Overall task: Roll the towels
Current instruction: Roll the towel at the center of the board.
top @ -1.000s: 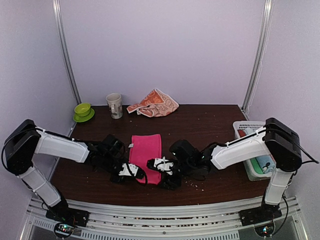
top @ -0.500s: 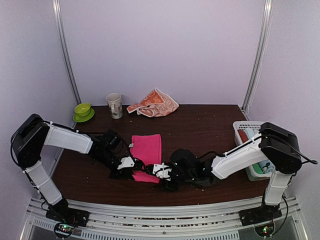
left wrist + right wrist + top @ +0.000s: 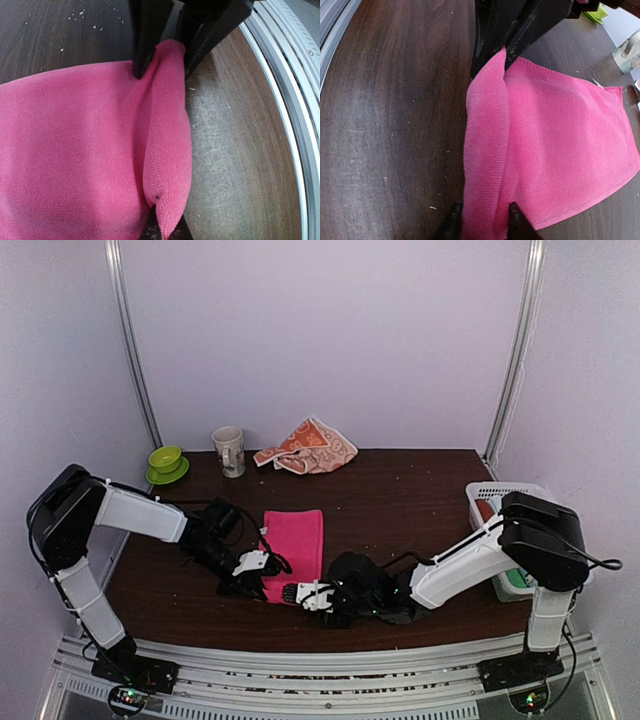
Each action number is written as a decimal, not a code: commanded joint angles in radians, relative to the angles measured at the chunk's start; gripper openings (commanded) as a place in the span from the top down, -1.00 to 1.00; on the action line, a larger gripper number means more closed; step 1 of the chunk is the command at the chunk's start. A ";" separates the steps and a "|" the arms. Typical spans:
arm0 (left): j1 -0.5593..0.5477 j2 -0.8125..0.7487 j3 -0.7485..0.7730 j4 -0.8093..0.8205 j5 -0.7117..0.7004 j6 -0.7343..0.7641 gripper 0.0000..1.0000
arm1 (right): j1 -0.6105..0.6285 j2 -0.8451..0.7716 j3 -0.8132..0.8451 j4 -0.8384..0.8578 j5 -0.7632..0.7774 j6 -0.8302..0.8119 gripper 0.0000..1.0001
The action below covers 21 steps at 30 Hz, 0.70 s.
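The hot pink towel [image 3: 297, 538] lies flat mid-table, its near edge raised into a fold. My left gripper [image 3: 266, 568] is shut on the left end of that fold; in the left wrist view the fold [image 3: 167, 165] runs from my left gripper [image 3: 165, 229] up to the right arm's fingers [image 3: 144, 55]. My right gripper [image 3: 296, 593] is closing on the fold's other end, its fingertips on both sides of the ridge [image 3: 482, 165] just above my right gripper [image 3: 482, 221]. The orange bunny-print towel [image 3: 310, 448] lies crumpled at the back edge, away from both arms.
A white basket [image 3: 497, 492] holding rolled cloths stands at the right edge beside the right arm. A mug [image 3: 230, 451] and a green cup on a saucer [image 3: 166, 463] sit at the back left. The table's metal front rail [image 3: 292, 75] runs close to the fold.
My right gripper slid left along the near edge and is closing on the pink towel's fold. The left gripper shifted slightly back, and the towel's near edge has been drawn up.
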 commanded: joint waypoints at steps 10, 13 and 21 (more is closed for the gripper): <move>0.034 0.032 0.013 -0.100 0.000 0.018 0.89 | -0.011 0.035 0.098 -0.156 -0.108 0.105 1.00; 0.046 0.030 0.025 -0.129 -0.003 0.026 0.81 | -0.040 0.035 0.119 -0.207 -0.193 0.142 1.00; 0.078 0.053 0.089 -0.221 -0.009 0.045 0.69 | -0.132 0.054 0.188 -0.326 -0.415 0.229 1.00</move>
